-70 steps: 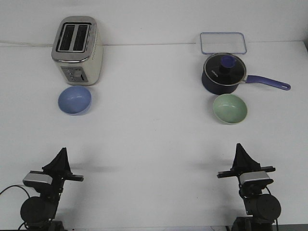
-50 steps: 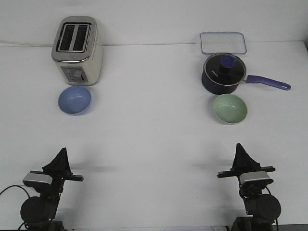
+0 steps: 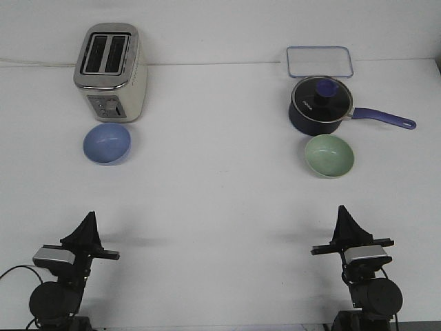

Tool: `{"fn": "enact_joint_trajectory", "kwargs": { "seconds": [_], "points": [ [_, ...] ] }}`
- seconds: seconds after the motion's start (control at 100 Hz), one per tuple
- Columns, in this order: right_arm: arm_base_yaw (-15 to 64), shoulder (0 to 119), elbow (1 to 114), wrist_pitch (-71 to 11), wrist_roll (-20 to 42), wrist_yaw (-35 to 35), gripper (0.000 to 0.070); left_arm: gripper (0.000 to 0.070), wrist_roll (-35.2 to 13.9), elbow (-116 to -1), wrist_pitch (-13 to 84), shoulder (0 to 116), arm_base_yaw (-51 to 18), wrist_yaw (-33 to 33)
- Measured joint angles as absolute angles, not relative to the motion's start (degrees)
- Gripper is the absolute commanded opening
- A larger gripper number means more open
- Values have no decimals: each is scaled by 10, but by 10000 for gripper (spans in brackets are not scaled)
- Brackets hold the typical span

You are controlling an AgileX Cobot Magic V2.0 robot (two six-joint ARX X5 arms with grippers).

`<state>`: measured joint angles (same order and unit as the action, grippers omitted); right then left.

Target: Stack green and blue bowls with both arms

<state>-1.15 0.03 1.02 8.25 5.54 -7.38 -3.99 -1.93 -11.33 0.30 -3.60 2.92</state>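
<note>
Blue bowl (image 3: 107,143) sits at 10 o'clock on the table (image 3: 220,193), just before the toaster (image 3: 110,71); green bowl (image 3: 330,155) at 2 o'clock, beside the saucepan (image 3: 322,105). Left gripper (image 3: 87,224) at 7 o'clock and right gripper (image 3: 344,221) at 5 o'clock appear pressed together, though edge-on.

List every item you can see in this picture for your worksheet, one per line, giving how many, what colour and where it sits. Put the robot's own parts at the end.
toaster: 1, cream and silver, far left of the table, two slots on top.
blue bowl: 1, periwinkle blue, just in front of the toaster, upright and empty.
saucepan: 1, dark navy with a lid and a long handle pointing right, far right.
green bowl: 1, pale sage green, just in front of the saucepan, upright and empty.
container lid: 1, clear with a blue rim, flat behind the saucepan.
table: 1, white, under everything.
left gripper: 1, black, near left edge, holding nothing.
right gripper: 1, black, near right edge, holding nothing.
</note>
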Motion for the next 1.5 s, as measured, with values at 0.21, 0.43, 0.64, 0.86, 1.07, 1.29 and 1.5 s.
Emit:
{"fn": "enact_joint_trajectory", "kwargs": {
  "seconds": [0.21, 0.43, 0.64, 0.86, 1.07, 1.29, 1.5],
  "points": [
    [-11, 1, 65, 25, 69, -74, 0, 12, -40, -19, -113, 3, -36, 29],
    [-11, 58, 178, -111, 72, -73, 0, 12, -40, -19, -113, 3, -36, 29],
    [-11, 170, 336, -255, 73, -73, 0, 12, -40, -19, -113, 3, -36, 29],
    [-11, 304, 500, -438, 72, -72, 0, 12, -40, -19, -113, 3, -36, 29],
    [-11, 412, 583, -533, 62, -73, 0, 12, -40, -19, -113, 3, -36, 29],
    [-11, 460, 586, -537, 62, -74, 0, 12, -40, -19, -113, 3, -36, 29],
    [-11, 466, 586, -538, 62, -74, 1, 12, -40, -19, -113, 3, -36, 29]
  ]
}}
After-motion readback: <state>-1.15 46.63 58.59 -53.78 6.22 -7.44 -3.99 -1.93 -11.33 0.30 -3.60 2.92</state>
